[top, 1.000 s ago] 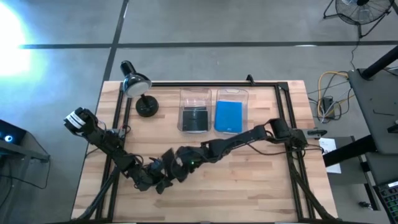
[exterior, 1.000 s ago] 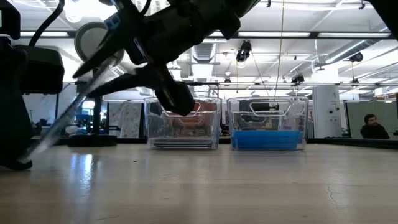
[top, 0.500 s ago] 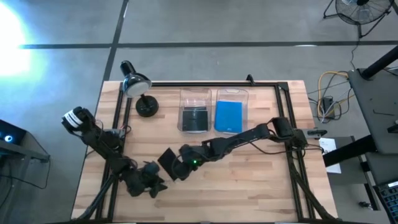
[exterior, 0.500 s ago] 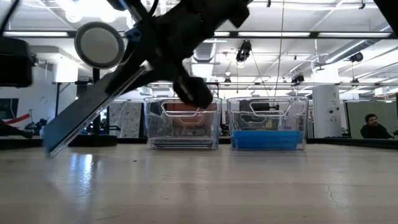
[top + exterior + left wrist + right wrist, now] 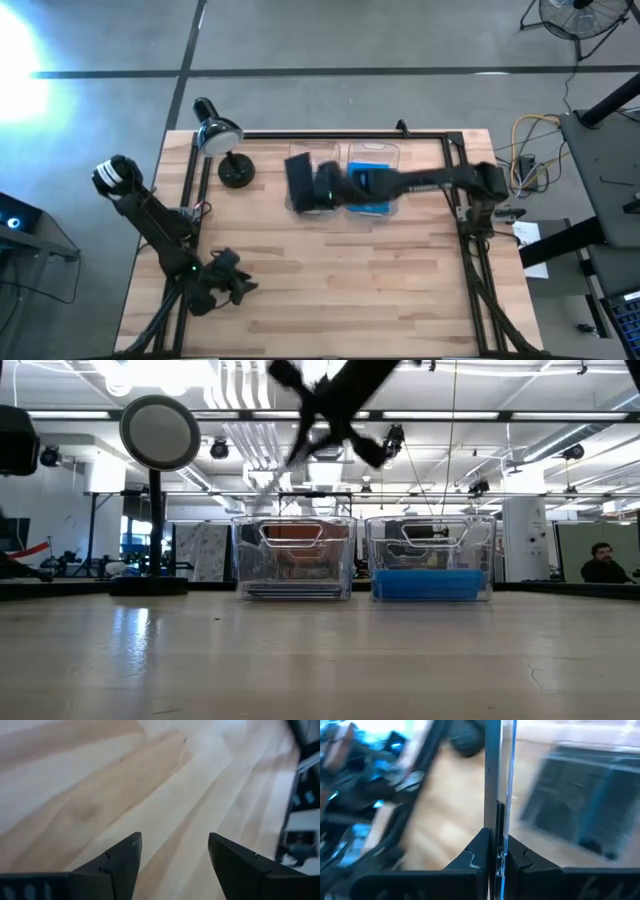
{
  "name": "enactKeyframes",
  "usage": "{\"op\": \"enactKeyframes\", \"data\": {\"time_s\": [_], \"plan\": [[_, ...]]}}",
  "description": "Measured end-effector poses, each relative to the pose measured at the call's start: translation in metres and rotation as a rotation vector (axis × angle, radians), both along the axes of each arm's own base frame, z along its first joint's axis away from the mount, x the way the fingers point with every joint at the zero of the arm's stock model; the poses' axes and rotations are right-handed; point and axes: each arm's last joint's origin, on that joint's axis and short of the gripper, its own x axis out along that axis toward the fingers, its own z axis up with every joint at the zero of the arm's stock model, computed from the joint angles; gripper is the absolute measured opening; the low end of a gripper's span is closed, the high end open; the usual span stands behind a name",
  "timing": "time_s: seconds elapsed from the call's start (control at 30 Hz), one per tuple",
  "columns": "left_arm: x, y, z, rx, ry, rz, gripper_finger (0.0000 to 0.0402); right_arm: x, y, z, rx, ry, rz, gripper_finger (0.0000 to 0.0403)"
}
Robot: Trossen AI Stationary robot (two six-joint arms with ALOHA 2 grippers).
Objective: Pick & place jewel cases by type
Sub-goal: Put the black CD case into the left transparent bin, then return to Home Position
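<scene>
My right gripper (image 5: 314, 184) is shut on a dark grey jewel case (image 5: 298, 178), high over the left clear bin (image 5: 314, 150), which holds dark cases. The right clear bin (image 5: 372, 152) holds bright blue cases (image 5: 367, 187). In the low view the two bins (image 5: 295, 560) (image 5: 430, 560) stand side by side, well below the blurred gripper (image 5: 335, 405). In the right wrist view the case (image 5: 498, 780) shows edge-on. My left gripper (image 5: 238, 288) is open and empty near the table's near left corner, over bare wood (image 5: 175, 855). My right gripper pinches the dark case between its two fingers (image 5: 479, 851) at one edge (image 5: 498, 837). The case is lifted clear and sticks out beyond the fingertips toward the table's left, above the left bin.
A black desk lamp (image 5: 222, 150) stands at the far left, beside the left bin; it also shows in the low view (image 5: 158, 435). Black frame rails (image 5: 460, 160) run along the table's far and side edges. Bare wood lies in front of the bins.
My right gripper has risen and swung fast from the table's near left toward the far edge, carrying the dark case up off the table to above the left bin. My left gripper has drawn back a little toward the table's left edge.
</scene>
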Motion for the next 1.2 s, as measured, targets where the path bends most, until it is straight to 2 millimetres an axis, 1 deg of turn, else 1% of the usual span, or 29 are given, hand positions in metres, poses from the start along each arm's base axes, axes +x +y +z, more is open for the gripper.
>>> {"op": "enactKeyframes", "data": {"time_s": [0.1, 0.2, 0.27, 0.3, 0.37, 0.43, 0.53, 0.67, 0.73, 0.83, 0.9, 1.0, 1.1, 1.2], "plan": [[0.001, 0.002, 0.004, 0.007, -0.048, 0.035, 0.0214, -0.006, -0.032, -0.021, 0.099, 0.049, -0.008, 0.0013], [0.002, 0.004, 0.007, 0.017, -0.078, 0.057, 0.0213, -0.005, -0.051, -0.05, 0.248, 0.059, -0.004, 0.0013], [0.002, 0.004, 0.008, 0.022, -0.089, 0.063, 0.0213, -0.005, -0.056, -0.074, 0.307, 0.112, -0.029, 0.0013], [0.002, 0.004, 0.008, 0.022, -0.09, 0.063, 0.0213, -0.003, -0.058, -0.078, 0.322, 0.104, -0.023, 0.0014], [0.002, 0.004, 0.008, 0.023, -0.089, 0.063, 0.0213, -0.001, -0.058, -0.08, 0.316, 0.104, -0.011, 0.0022], [0.002, 0.004, 0.008, 0.028, -0.089, 0.06, 0.0213, -0.002, -0.057, -0.075, 0.299, 0.12, 0.007, 0.0042], [0.002, 0.005, 0.008, 0.042, -0.087, 0.05, 0.0213, -0.007, -0.057, -0.07, 0.24, 0.224, 0.025, 0.0089], [0.002, 0.005, 0.008, 0.059, -0.087, 0.037, 0.0213, -0.017, -0.058, -0.05, 0.16, 0.338, 0.079, 0.0164], [0.002, 0.005, 0.008, 0.061, -0.087, 0.035, 0.0213, -0.025, -0.054, -0.04, 0.106, 0.412, 0.093, 0.0199], [0.002, 0.005, 0.008, 0.061, -0.087, 0.035, 0.0213, -0.037, -0.046, -0.018, -0.005, 0.484, 0.099, 0.024], [0.001, 0.005, 0.01, 0.055, -0.09, 0.036, 0.0213, -0.046, -0.037, -0.004, -0.093, 0.536, 0.095, 0.0261], [0.001, 0.007, 0.014, 0.024, -0.103, 0.055, 0.0213, -0.062, -0.015, 0.014, -0.239, 0.586, 0.078, 0.0284], [0.001, 0.011, 0.022, 0.022, -0.149, 0.079, 0.0213, -0.076, 0.009, 0.025, -0.262, 0.556, 0.101, 0.0294], [0.001, 0.018, 0.035, 0.067, -0.238, 0.107, 0.0213, -0.085, 0.035, 0.034, -0.251, 0.488, 0.187, 0.0296]]}}
